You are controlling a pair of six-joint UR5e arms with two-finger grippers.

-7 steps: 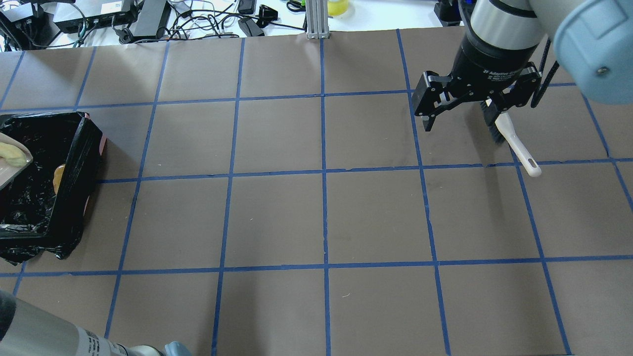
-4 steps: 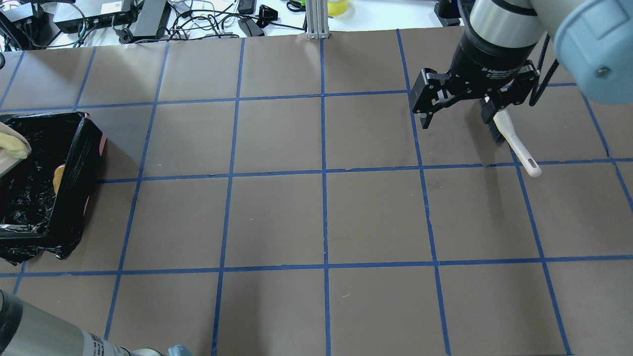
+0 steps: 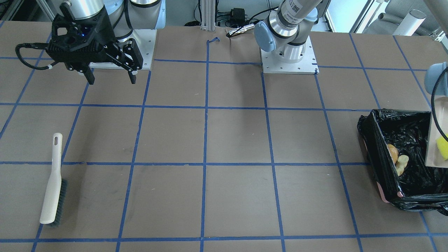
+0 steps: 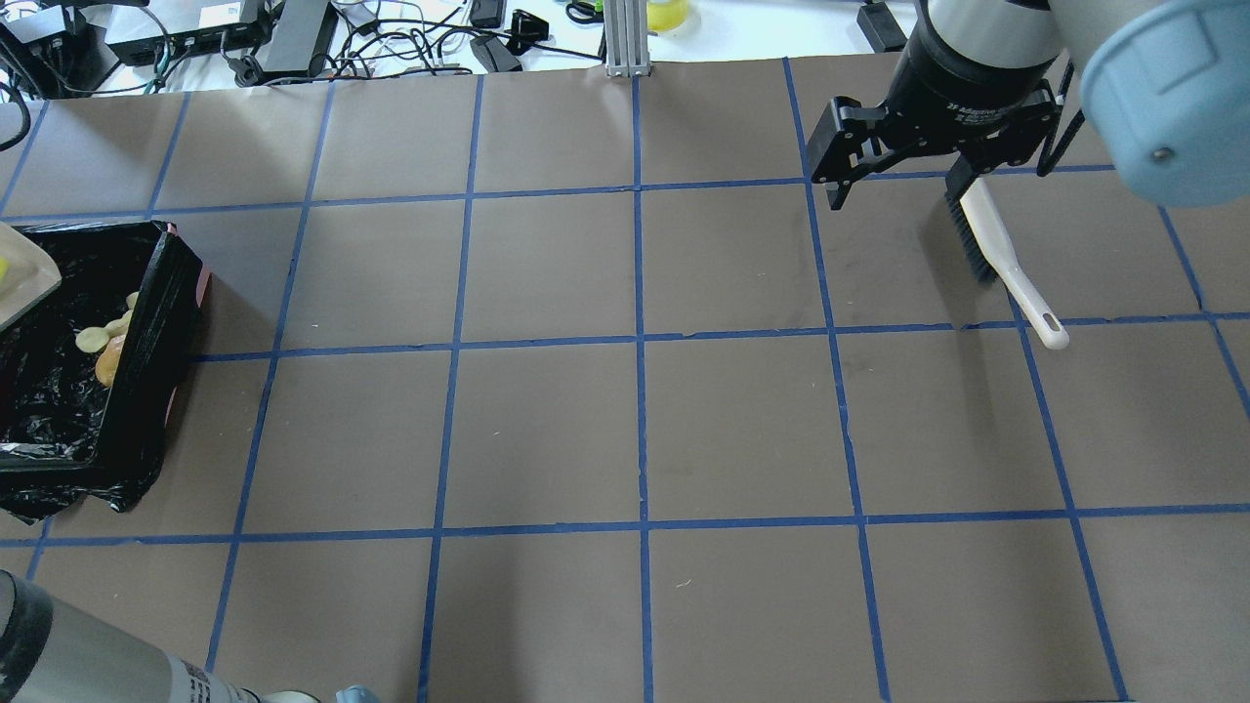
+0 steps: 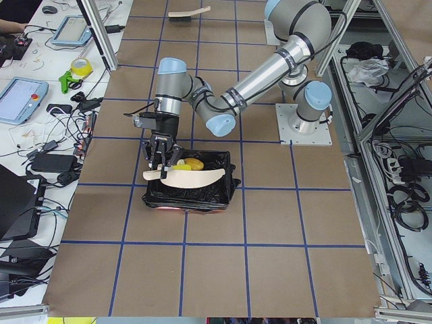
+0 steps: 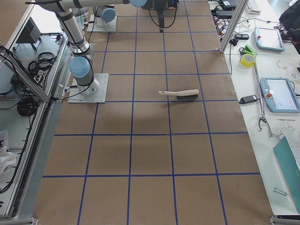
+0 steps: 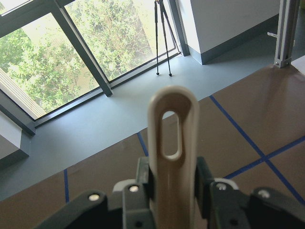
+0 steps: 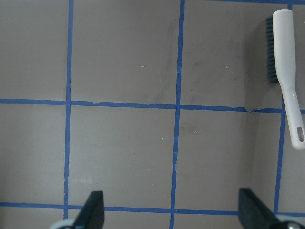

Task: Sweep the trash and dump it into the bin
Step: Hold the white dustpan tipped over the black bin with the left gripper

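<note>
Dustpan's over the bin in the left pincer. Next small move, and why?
Probably tip the dustpan slightly steeper: the yellow-green wedge sits on it above the bin, while the golden-brown lump and pale slice lie inside.

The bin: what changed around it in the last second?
The pale slice slid off the dustpan into the bin, landing beside the brown lump. The open right claw shifted upward in the overhead view. The yellow-green wedge stayed on the dustpan; the brush lay unmoved.
</note>
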